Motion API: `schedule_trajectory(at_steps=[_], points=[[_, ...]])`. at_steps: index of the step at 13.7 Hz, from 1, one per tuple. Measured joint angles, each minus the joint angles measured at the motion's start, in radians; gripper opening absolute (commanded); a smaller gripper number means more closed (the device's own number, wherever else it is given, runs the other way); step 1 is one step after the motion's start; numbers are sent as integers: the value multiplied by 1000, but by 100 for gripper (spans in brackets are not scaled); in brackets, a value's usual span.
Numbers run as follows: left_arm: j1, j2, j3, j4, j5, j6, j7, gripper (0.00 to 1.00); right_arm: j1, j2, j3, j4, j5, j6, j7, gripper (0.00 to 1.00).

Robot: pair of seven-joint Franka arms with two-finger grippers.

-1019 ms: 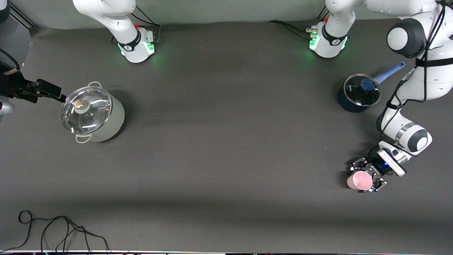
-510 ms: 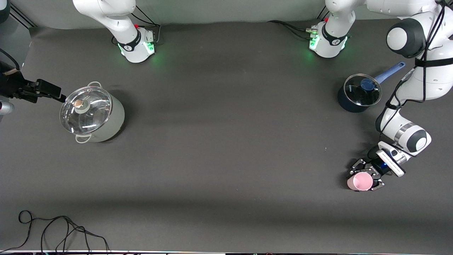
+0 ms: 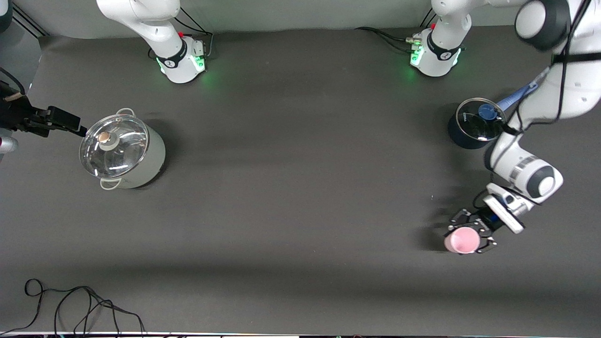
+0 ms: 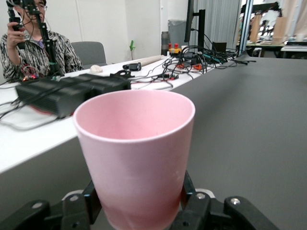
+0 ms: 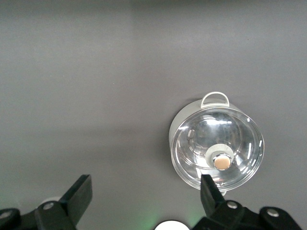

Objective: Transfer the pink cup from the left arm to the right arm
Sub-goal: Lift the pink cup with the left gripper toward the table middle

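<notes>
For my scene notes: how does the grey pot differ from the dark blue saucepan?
The grey pot is pale, larger and has two loop handles; the dark blue saucepan is smaller, with one long blue handle. The pot sits toward the right arm's end of the table, the saucepan toward the left arm's. Both carry glass lids.

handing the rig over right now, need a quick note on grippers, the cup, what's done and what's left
Left gripper: shut on the pink cup, upright and lifted, over the table near the left arm's end.
Right gripper: open, holding nothing, waiting high over the table beside the lidded grey pot at the right arm's end.
Blue saucepan, lid on, sits farther from the front camera than the cup's spot.
Done: cup grasped and lifted by the left arm.
Left: carry it toward the middle, bring the right gripper in, close it on the cup, release the left.
</notes>
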Motion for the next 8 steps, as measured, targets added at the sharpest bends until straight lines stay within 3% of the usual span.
schedule_trajectory(at_steps=[4,8], points=[[-19,-234,-291,-204,-245,304,1,54,-1,9,-16,0,0,0,0,100],[-24,-407,-588,-285,-489,491,1,54,8,9,-16,5,5,-7,114,100]])
